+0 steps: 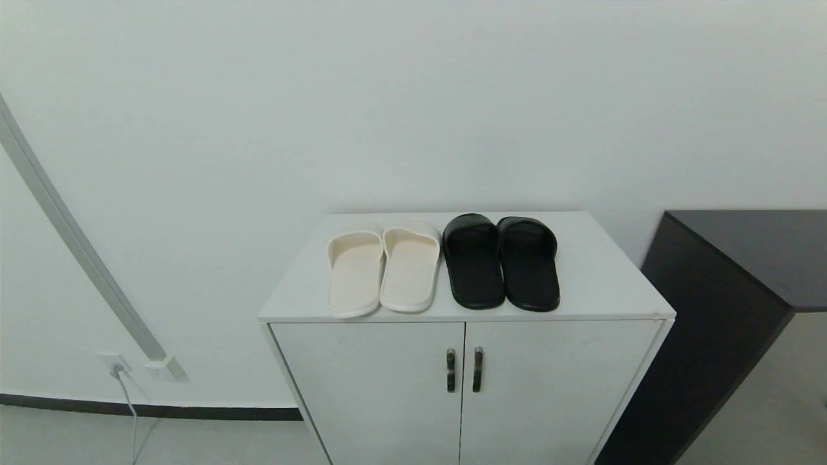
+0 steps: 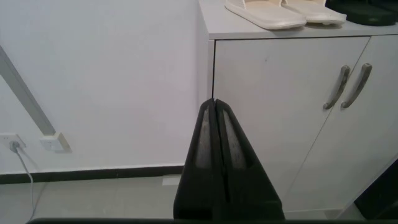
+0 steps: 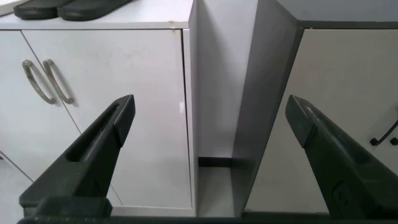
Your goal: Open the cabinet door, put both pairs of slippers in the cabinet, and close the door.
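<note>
A white cabinet (image 1: 465,387) stands against the wall with both doors closed and two dark handles (image 1: 462,369) at the centre seam. On its top lie a cream pair of slippers (image 1: 382,270) on the left and a black pair of slippers (image 1: 501,261) on the right, side by side. My left gripper (image 2: 215,106) is shut with nothing in it, low in front of the cabinet's left corner (image 2: 212,74). My right gripper (image 3: 208,112) is wide open, facing the gap between the cabinet (image 3: 106,112) and the dark unit. The handles (image 3: 46,81) and the black slippers (image 3: 68,7) show beside it.
A dark cabinet (image 1: 730,310) stands close to the white cabinet's right side with a narrow gap (image 3: 214,124) between. A wall socket with a cable (image 1: 116,371) and a slanted grey conduit (image 1: 71,239) are on the left wall. Open floor lies to the left.
</note>
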